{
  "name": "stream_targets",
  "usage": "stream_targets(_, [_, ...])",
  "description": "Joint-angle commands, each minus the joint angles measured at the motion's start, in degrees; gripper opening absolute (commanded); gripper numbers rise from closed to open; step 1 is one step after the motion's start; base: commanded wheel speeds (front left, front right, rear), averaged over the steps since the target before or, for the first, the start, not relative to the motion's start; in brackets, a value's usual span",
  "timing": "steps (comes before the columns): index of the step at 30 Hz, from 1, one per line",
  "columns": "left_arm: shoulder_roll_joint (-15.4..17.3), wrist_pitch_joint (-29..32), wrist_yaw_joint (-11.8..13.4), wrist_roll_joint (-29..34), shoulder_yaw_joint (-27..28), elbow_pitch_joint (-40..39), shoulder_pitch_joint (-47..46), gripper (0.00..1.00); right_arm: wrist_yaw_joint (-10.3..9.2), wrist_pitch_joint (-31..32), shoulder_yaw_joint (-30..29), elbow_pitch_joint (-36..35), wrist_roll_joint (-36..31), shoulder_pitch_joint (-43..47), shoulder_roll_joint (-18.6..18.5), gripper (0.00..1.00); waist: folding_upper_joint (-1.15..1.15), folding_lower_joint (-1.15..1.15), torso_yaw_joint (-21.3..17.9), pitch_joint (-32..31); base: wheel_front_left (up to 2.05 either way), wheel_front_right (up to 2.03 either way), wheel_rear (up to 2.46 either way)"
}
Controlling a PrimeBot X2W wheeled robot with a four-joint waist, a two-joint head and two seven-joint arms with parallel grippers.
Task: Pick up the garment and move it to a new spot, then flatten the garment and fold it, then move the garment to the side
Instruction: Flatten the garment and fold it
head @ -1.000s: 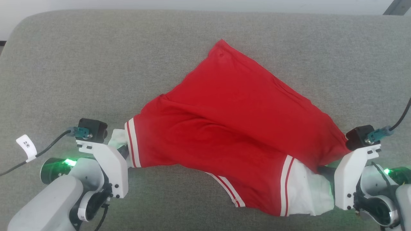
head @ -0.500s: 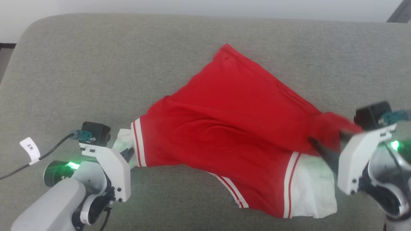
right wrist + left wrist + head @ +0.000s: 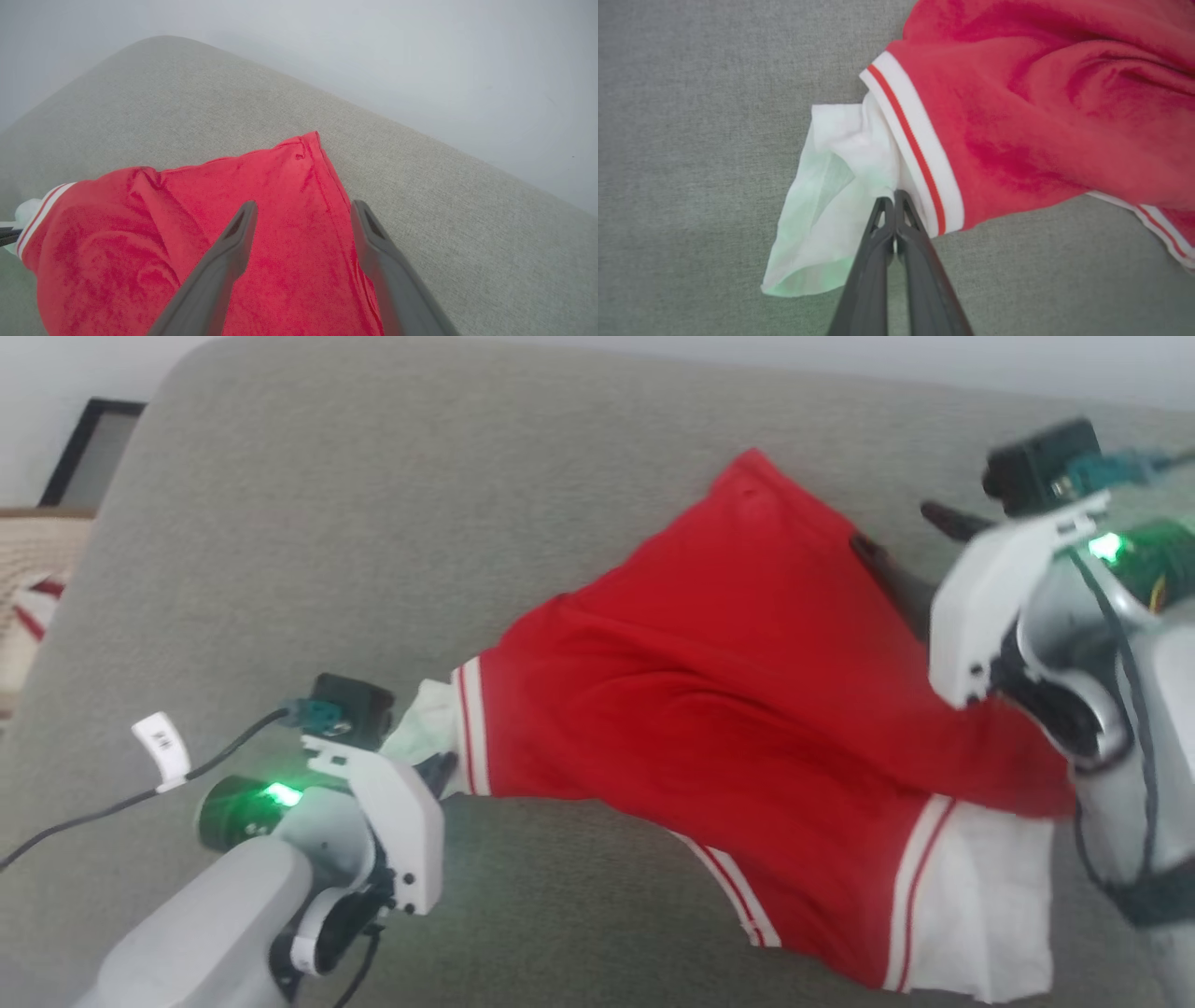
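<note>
On the grey upholstered cushion (image 3: 280, 523) the red garment (image 3: 709, 709) lies spread in a loose, wrinkled wedge, its narrow corner pointing toward the far edge of the cushion and its wide end toward the robot. At the robot's left, a white cuff panel (image 3: 831, 186) sticks out past a band of thin red-and-white stripes, and the left gripper (image 3: 894, 196) is clamped on this cuff: the left wrist view shows its two dark fingers pressed together with white fabric pinched at their tips, the cuff bunched and partly lifted around them. A second white cuff panel (image 3: 980, 896) lies flat at the near right, below the right arm's pale housing. The right gripper (image 3: 901, 537) hovers over the garment's far right hem with its jaws spread wide and nothing between them; one finger sits over the red fabric and the other over the hem line beside bare cushion, as the right wrist view (image 3: 303, 207) also shows. Whether either fingertip touches the cloth cannot be told. Beyond the cushion's left end, a beige object (image 3: 28, 579) shows blurred at the frame edge.
</note>
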Motion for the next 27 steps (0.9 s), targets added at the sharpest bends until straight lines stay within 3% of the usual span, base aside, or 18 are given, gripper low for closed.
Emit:
stream_targets(1, [-0.5,0.0,-0.4,0.8,-0.3,0.2,-1.0,0.0,0.01,-0.5,1.0,2.4,-0.1,-2.1,-0.2,1.0,0.0,0.0,1.7,0.8,0.0,0.0,0.0])
stream_targets(12, [-5.9,-0.7,-3.6,1.9,-3.1,3.3,-5.5,0.0,0.01,-1.2,9.2,28.6,1.1,-20.2,-0.8,1.0,0.0,0.0,9.0,4.1,0.0,0.0,0.0])
stream_targets(27, [-11.9,-2.7,-8.6,2.0,-5.3,10.6,-9.5,0.0,0.01,3.8,18.6,51.3,2.0,-31.2,-1.2,1.0,0.0,0.0,15.3,6.5,0.0,0.0,0.0])
